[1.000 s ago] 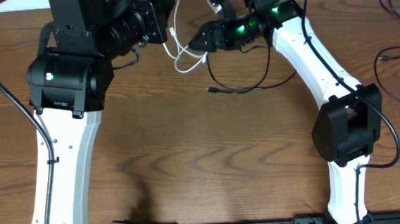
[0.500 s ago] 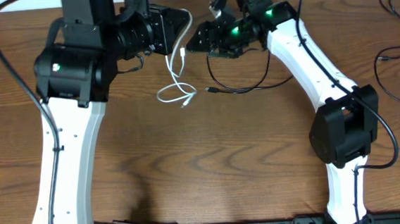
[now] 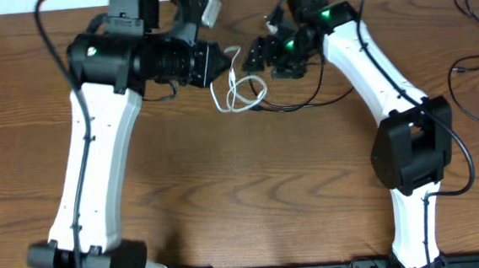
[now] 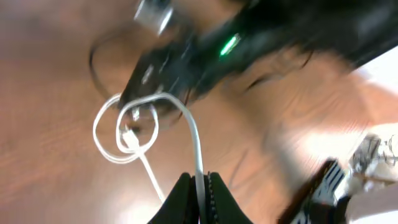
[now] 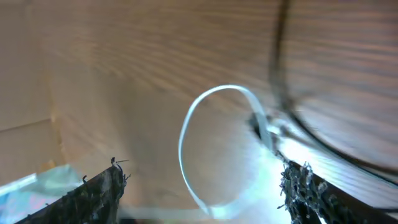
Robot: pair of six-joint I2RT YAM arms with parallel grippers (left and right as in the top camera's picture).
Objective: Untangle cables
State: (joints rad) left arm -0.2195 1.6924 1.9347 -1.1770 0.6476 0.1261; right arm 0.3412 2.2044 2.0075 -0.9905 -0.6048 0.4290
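Observation:
The white cable (image 3: 237, 92) hangs in small loops from my left gripper (image 3: 218, 65), which is shut on it. In the left wrist view the jaws (image 4: 199, 186) pinch the white cable (image 4: 134, 127), whose loops lie over the wood below. My right gripper (image 3: 255, 57) is open just right of the loops. In the right wrist view its fingers (image 5: 205, 186) are wide apart, with a white cable loop (image 5: 186, 143) between them, not gripped. A black cable (image 3: 297, 105) curves on the table under the right arm and shows blurred in the right wrist view (image 5: 280, 62).
More black cables (image 3: 472, 16) lie at the far right edge of the table (image 3: 253, 201). Both arms reach in over the back middle. The left arm's wrist camera sits behind the left gripper.
My left gripper has swung right with the white cable, carrying its loops down and right, close to the right gripper. The right gripper has shifted slightly right.

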